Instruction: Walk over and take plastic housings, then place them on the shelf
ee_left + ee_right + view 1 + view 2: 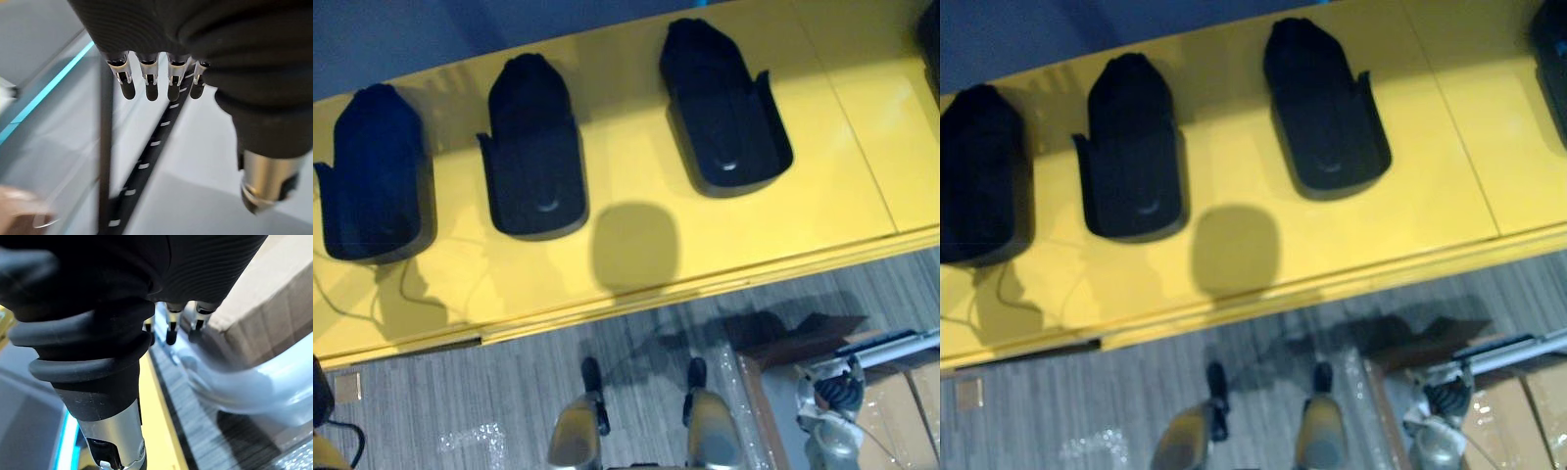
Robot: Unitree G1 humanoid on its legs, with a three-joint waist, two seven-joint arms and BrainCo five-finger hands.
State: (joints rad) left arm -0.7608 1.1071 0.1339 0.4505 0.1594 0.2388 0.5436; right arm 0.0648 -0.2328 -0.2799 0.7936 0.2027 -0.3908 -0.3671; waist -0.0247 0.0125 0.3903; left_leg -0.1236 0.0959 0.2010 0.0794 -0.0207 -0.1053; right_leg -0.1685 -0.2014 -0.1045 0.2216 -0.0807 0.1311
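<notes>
1. Left hand (161,73): in its wrist view the fingers hang straight and loose, holding nothing; a dark slotted post (146,161) stands past the fingertips.
2. Right hand (171,328): fingers relaxed and empty, hanging beside a cardboard box (274,298) and a pale curved tube (254,387).
3. Task items: four black plastic housings lie in a row on the yellow tabletop (842,166) — left housing (374,176), middle housing (534,147), right housing (720,108), and one partly out of view at the far right — each apart from its neighbours, narrow ends pointing away from the robot.
4. Judgement: whether this surface is the source or the shelf cannot be settled; the scene fits housings waiting for pickup or ones already set down.
5. Handling, if one is lifted: grip across the body below the side tabs and keep it level.
6. Surroundings: a thin cable (406,289) trails by the left housing; the box and a metal frame (891,345) crowd the floor on the right, narrowing that arm's path upward.
</notes>
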